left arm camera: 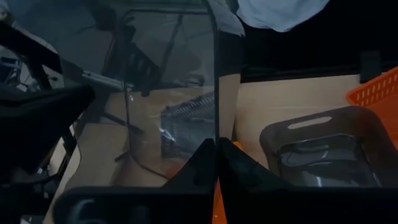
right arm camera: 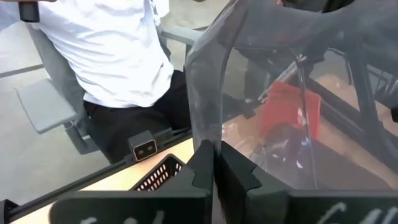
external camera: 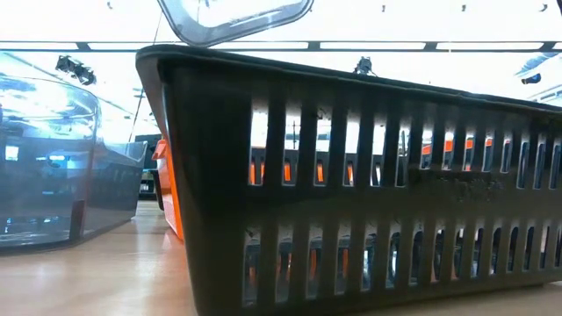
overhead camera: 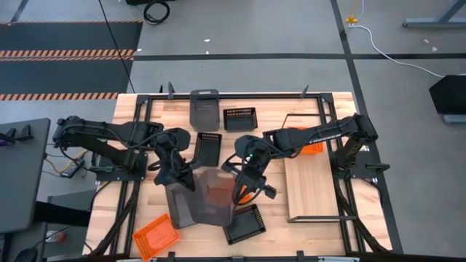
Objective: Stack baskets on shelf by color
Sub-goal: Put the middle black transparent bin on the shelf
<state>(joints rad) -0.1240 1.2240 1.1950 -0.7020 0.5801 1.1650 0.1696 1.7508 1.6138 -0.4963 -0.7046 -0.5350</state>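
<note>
Both arms meet at mid-tabletop [overhead camera: 156, 116] over a pair of translucent grey baskets [overhead camera: 200, 198]. Left gripper [overhead camera: 180, 177] has its fingers [left arm camera: 196, 165] pinched on the thin wall of one grey basket, holding it tilted; the right gripper [overhead camera: 245, 191] has fingers [right arm camera: 200, 163] clamped on a grey basket wall too, at the other side of the pair. Something orange shows through the grey plastic, cannot tell which basket. Third grey basket [overhead camera: 204, 108] sits alone near the far edge. Black slatted baskets: one [overhead camera: 240, 118] far centre, one [overhead camera: 207, 148] between the arms, one [overhead camera: 244, 223] near the front edge just beside the grey pair; in the low view a black slatted basket [external camera: 369, 202] fills most of the frame. One orange basket [overhead camera: 155, 234] lies at the front left, tilted relative to the tabletop edge; another orange one [overhead camera: 313, 148] is partly hidden under the right arm at the shelf's far end. Shelf [overhead camera: 313, 191] lies on the right side, its board bare. A seated person in a white shirt [right arm camera: 106, 56] shows beyond the tabletop.
</note>
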